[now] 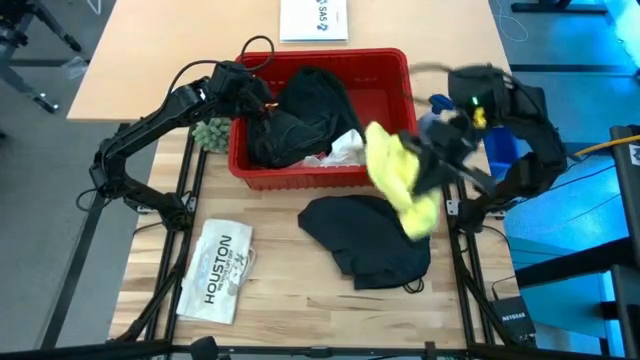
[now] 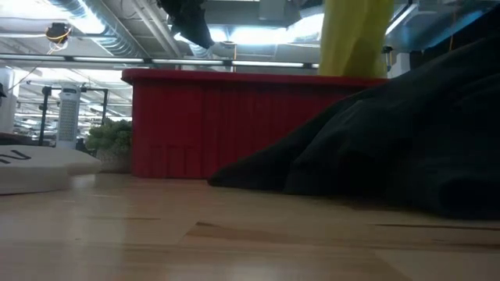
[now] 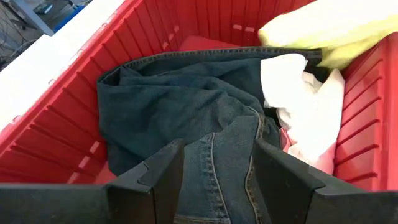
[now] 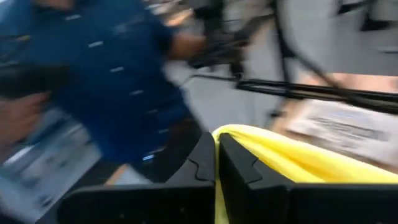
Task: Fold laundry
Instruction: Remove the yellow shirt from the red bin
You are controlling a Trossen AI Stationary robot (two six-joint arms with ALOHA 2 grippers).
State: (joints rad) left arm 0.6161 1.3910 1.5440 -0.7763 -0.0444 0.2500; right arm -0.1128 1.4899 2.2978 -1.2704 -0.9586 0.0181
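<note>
On the left, the left pincer hangs over the left end of the red basket, its jaws standing apart with nothing between them; in its wrist view the dark trousers lie heaped directly ahead of and beneath the open fingers, filling most of the basket, with a white cloth tucked against the right-hand wall and a hint of pink under it. This arm is plainly the nearer one to the trousers, and a straight drop would likely meet the bunched denim. Further right, on the wooden surface in front of the basket, a second dark garment lies spread out. Above its right edge the yellow T-shirt dangles, its long axis running downward from the right pincer, whose jaws are clamped tight on a pinch of the yellow fabric. The shirt hangs partly over the dark garment, so laying it flat probably needs a shift toward bare wood.
</note>
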